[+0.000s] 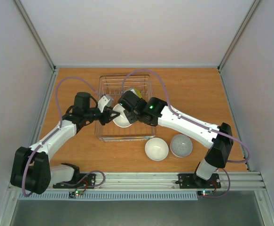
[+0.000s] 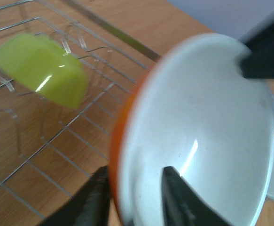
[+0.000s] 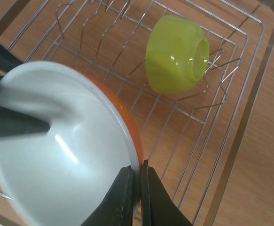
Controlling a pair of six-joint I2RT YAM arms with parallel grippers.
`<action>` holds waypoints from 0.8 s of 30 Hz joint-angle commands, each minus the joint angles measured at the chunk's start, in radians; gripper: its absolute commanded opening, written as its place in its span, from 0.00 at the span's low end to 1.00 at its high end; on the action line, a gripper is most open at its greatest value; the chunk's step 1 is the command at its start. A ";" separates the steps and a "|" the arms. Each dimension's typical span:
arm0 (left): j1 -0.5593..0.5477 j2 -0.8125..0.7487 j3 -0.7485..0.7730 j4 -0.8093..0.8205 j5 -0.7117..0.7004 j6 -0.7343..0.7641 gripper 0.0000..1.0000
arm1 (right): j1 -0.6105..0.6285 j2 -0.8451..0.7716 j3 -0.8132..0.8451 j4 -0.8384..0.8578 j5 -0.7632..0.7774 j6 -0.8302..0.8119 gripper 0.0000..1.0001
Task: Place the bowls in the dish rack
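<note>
Orange outside and white inside, the orange bowl (image 3: 66,155) hangs tilted over the near part of the dish rack (image 1: 104,84), not yet set down. The right gripper (image 3: 137,170) is pinched tight on its rim. The left gripper (image 2: 136,175) has a finger on each side of the opposite rim, but I cannot tell whether they clamp it.

One bowl looks loaded: the lime green bowl (image 3: 174,54), lying on its side among the far wires. Still to load are the white bowl (image 1: 156,149) and the grey bowl (image 1: 181,145), side by side on the wooden table (image 1: 198,94), near and right of the rack.

Count: four bowls in view, one of each colour, and one rack.
</note>
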 commanded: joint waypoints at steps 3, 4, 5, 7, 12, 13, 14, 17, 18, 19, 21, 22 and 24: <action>-0.012 0.031 0.045 -0.010 -0.039 0.014 0.01 | -0.004 -0.042 0.010 0.049 0.000 -0.012 0.01; -0.013 0.034 0.047 -0.016 -0.043 0.017 0.01 | -0.004 -0.045 0.000 0.055 0.004 -0.010 0.01; -0.013 0.036 0.048 -0.017 -0.047 0.020 0.01 | -0.005 -0.052 -0.012 0.065 0.007 -0.006 0.02; -0.014 0.037 0.046 -0.016 -0.050 0.023 0.00 | -0.010 -0.081 -0.057 0.103 -0.006 0.001 0.13; 0.000 0.055 0.049 -0.015 0.032 0.020 0.00 | -0.105 -0.219 -0.254 0.267 -0.232 0.046 0.68; 0.009 0.062 0.051 -0.015 0.064 0.020 0.01 | -0.138 -0.248 -0.300 0.307 -0.315 0.062 0.73; 0.017 0.072 0.055 -0.014 0.099 0.017 0.01 | -0.168 -0.276 -0.346 0.353 -0.407 0.080 0.79; 0.039 0.104 0.059 -0.005 0.192 0.010 0.00 | -0.243 -0.330 -0.465 0.503 -0.645 0.143 0.89; 0.042 0.114 0.061 -0.004 0.216 0.010 0.00 | -0.261 -0.340 -0.495 0.543 -0.704 0.155 0.91; 0.045 0.123 0.061 0.000 0.240 0.010 0.01 | -0.275 -0.346 -0.529 0.579 -0.755 0.199 0.92; 0.050 0.138 0.064 0.006 0.279 0.008 0.01 | -0.302 -0.353 -0.581 0.668 -0.857 0.252 0.94; 0.051 0.146 0.063 0.008 0.292 0.007 0.01 | -0.311 -0.354 -0.601 0.707 -0.895 0.274 0.94; 0.054 0.155 0.066 0.009 0.318 0.004 0.01 | -0.321 -0.353 -0.634 0.762 -0.947 0.310 0.95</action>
